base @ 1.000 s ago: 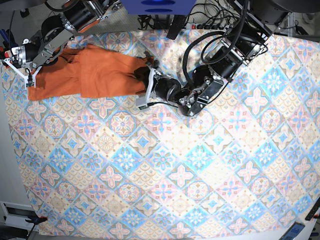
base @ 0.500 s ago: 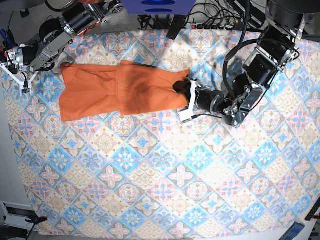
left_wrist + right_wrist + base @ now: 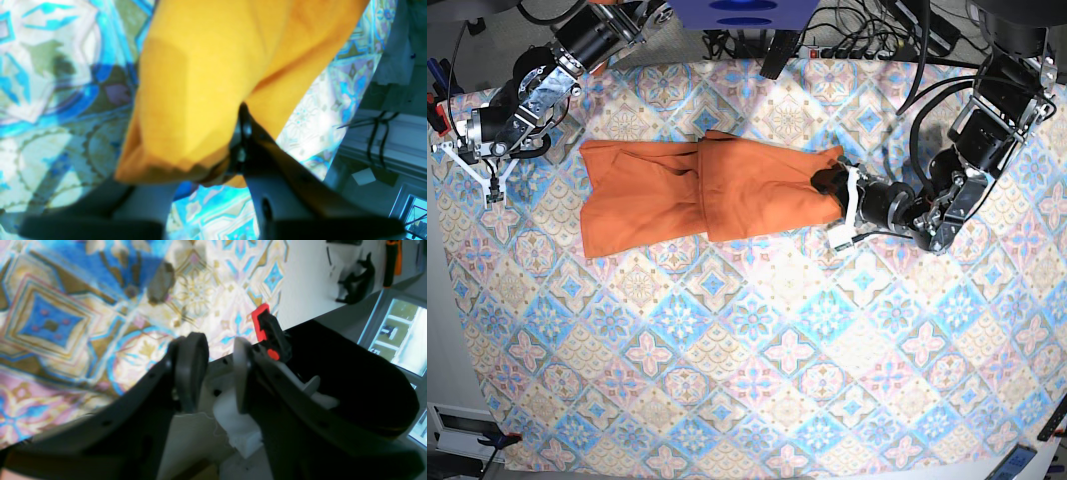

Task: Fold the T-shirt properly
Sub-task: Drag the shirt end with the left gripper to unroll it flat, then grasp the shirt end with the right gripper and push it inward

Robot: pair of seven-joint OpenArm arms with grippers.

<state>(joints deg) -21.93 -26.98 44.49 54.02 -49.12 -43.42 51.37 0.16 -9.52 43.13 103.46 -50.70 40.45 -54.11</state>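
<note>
The orange T-shirt lies stretched out sideways on the far half of the table, folded lengthwise into a long band with a looser flap at its left end. My left gripper is at the band's right end and is shut on the cloth. In the left wrist view the T-shirt runs up from the left gripper, pinched between its fingers. My right gripper hangs near the table's left edge, well apart from the shirt. The right wrist view shows the right gripper a little open with nothing in it.
The blue-and-pink patterned tablecloth covers the whole table. A red clamp sits on the table edge close to my right gripper. Cables and a blue part are beyond the back edge.
The shirt has slid to the right across the table, drawn by my left gripper. My right gripper has stayed near the left edge and now stands apart from the cloth.
</note>
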